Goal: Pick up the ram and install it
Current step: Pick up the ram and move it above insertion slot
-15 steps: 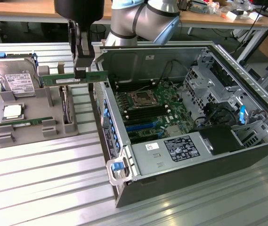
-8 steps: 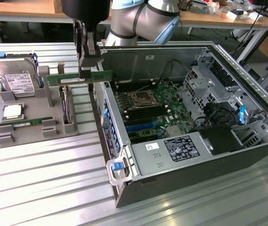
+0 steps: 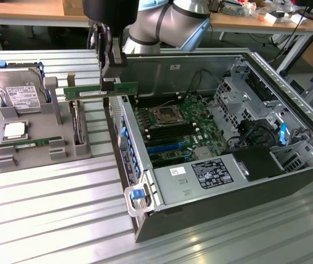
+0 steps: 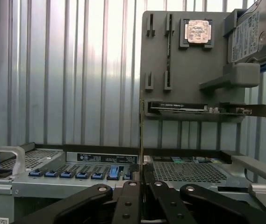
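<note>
A long green ram stick (image 3: pixel 101 91) hangs level in the air over the open computer case's wall on the exterior view's left, with my gripper (image 3: pixel 108 82) shut on its middle from above. In the wrist view the held ram (image 4: pixel 141 140) appears edge-on as a thin line running out from between the black fingers (image 4: pixel 128 200). A second ram stick (image 3: pixel 27 143) lies in the grey holder tray (image 3: pixel 35 159). The motherboard (image 3: pixel 173 124) sits inside the case below and to the exterior view's right of the held stick, with dark memory slots (image 3: pixel 150 102) beside the processor socket (image 3: pixel 164 114).
The grey tray (image 4: pixel 189 70) also holds a silver hard drive (image 3: pixel 18 88), a square processor chip (image 3: pixel 14 130) and an upright card (image 3: pixel 76 124). The case (image 3: pixel 211 181) has drive cages (image 3: pixel 244 93) and a power supply (image 3: pixel 206 176). All rests on a ribbed metal table (image 3: pixel 51 209).
</note>
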Robot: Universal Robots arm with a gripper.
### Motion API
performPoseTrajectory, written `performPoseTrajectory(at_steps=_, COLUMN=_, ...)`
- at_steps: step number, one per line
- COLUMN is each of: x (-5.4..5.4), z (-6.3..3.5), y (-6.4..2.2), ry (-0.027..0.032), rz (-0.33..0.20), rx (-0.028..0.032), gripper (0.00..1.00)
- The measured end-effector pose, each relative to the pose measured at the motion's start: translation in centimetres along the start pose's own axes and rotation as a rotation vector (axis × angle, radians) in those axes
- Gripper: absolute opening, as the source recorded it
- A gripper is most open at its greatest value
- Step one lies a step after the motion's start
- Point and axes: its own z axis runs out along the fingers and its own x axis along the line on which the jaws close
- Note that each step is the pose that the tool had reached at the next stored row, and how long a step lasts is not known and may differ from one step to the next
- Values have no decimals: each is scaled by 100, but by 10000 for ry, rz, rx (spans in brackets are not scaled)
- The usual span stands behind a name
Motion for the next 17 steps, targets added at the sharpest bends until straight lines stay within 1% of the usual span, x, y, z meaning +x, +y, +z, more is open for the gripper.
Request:
performPoseTrajectory(at_steps=8, x=5, z=-7, y=-155, ry=28, rz=1, rx=-2, gripper=13)
performPoseTrajectory(at_steps=16, x=8, z=-10, y=-227, ry=39, rz=2, rx=-2, gripper=13)
performPoseTrajectory(at_steps=17, x=9, z=-12, y=-248, ry=43, rz=2, rx=-2, gripper=13)
